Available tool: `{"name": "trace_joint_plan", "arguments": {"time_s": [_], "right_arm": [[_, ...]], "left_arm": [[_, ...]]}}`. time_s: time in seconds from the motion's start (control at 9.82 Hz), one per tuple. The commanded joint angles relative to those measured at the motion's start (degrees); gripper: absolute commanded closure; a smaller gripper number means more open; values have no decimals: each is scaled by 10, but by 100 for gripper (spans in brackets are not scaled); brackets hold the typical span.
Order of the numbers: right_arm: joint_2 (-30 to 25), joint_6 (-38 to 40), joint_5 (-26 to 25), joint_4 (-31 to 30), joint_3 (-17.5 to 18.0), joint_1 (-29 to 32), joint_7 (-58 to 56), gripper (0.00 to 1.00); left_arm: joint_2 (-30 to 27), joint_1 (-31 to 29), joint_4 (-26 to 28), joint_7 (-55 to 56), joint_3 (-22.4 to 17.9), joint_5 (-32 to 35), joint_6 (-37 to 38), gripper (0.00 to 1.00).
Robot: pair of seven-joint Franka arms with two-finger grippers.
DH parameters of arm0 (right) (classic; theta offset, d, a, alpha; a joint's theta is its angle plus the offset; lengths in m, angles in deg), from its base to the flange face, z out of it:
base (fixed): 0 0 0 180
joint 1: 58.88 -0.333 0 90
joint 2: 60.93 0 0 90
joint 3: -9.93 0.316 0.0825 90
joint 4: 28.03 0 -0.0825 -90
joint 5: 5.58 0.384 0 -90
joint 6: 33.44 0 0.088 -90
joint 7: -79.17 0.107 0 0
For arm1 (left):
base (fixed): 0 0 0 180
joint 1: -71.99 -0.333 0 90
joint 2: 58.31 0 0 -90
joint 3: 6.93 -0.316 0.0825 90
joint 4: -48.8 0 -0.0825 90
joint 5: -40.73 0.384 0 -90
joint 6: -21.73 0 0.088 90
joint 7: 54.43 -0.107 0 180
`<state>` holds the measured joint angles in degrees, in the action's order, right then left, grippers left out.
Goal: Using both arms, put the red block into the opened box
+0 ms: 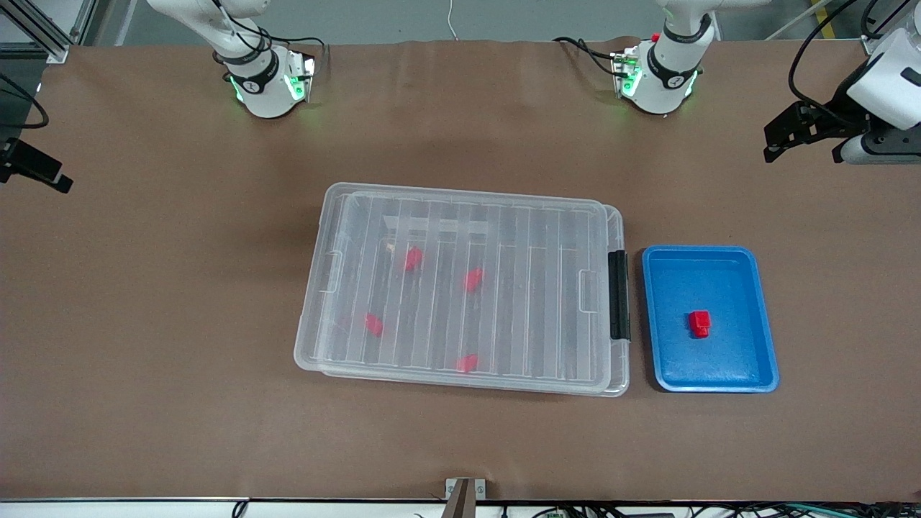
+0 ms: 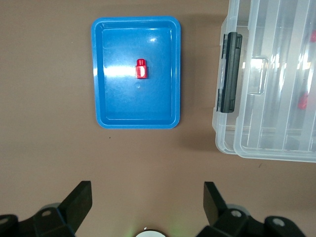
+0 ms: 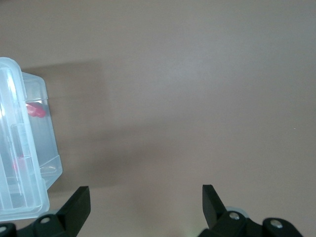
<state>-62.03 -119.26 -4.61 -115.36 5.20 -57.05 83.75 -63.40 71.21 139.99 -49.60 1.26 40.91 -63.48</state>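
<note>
The red block (image 1: 699, 323) (image 2: 141, 68) lies in a blue tray (image 1: 748, 378) (image 2: 101, 74) beside the box, toward the left arm's end of the table. The box (image 1: 316, 360) (image 2: 266, 143) (image 3: 29, 197) is clear plastic, and its ribbed lid lies on top. A black latch (image 1: 618, 295) (image 2: 230, 79) sits on the end that faces the tray. Several red pieces (image 1: 412, 258) show through the lid. My left gripper (image 1: 804, 147) (image 2: 146, 192) hangs open and empty over bare table near the tray. My right gripper (image 3: 145, 195) is open and empty over bare table off the box's corner at the right arm's end.
Brown table covering (image 1: 180, 324) spreads all around the box and tray. Both arm bases (image 1: 266, 83) (image 1: 658, 79) stand along the table edge farthest from the front camera. A small bracket (image 1: 464, 489) sits at the edge nearest to it.
</note>
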Motion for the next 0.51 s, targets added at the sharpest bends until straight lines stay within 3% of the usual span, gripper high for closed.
{"name": "trace_joint_plan", "arguments": {"time_s": [0.0,0.2,0.41], "right_arm": [[-4,1,17,-4,2,6,-6,0],[-4,0,17,-4,2,5,-6,0],[15,2,9,0,9,-31,-6,0]], "left_arm": [[10,-2,4,-3,-2,-2,10,0],[17,-3,1,-2,-3,4,9,0],[63,-24,3,4,-3,9,-8,0]]}}
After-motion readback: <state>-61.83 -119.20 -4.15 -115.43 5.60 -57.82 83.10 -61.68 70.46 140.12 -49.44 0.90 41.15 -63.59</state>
